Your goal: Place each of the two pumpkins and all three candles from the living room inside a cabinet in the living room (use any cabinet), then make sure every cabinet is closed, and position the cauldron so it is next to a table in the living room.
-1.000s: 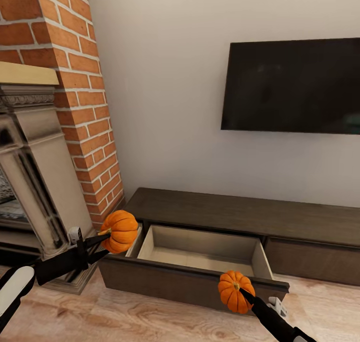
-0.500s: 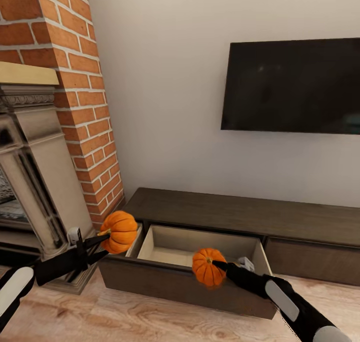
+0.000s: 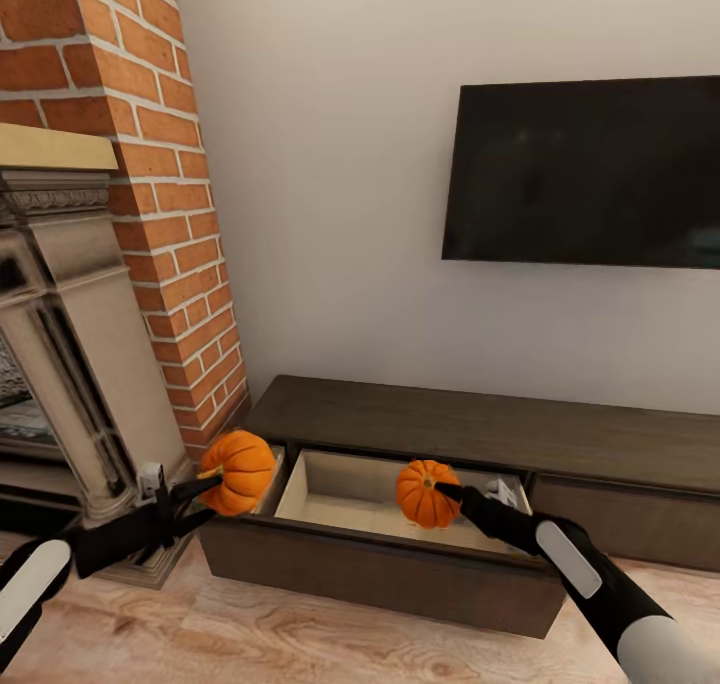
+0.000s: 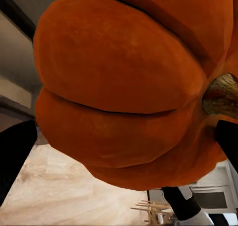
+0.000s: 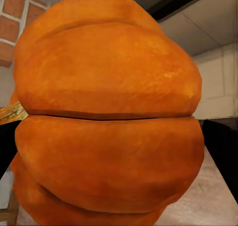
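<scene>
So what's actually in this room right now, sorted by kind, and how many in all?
Pumpkins: 2, left one in the left gripper, right one in the right gripper above the open drawer
Cabinets: 1
Televisions: 1
Fireplaces: 1
Brick columns: 1
Total: 6

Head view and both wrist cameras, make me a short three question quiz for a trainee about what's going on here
1. True or false: the drawer of the cabinet stands open.
2. Which pumpkin hangs over the drawer's pale inside? A) the left gripper's pumpkin B) the right gripper's pumpkin
3. Fill in: on the wall above the cabinet hangs a dark ____.

Key: 1. True. 2. B; the left one is held beside the drawer's left end. 3. TV.
</scene>
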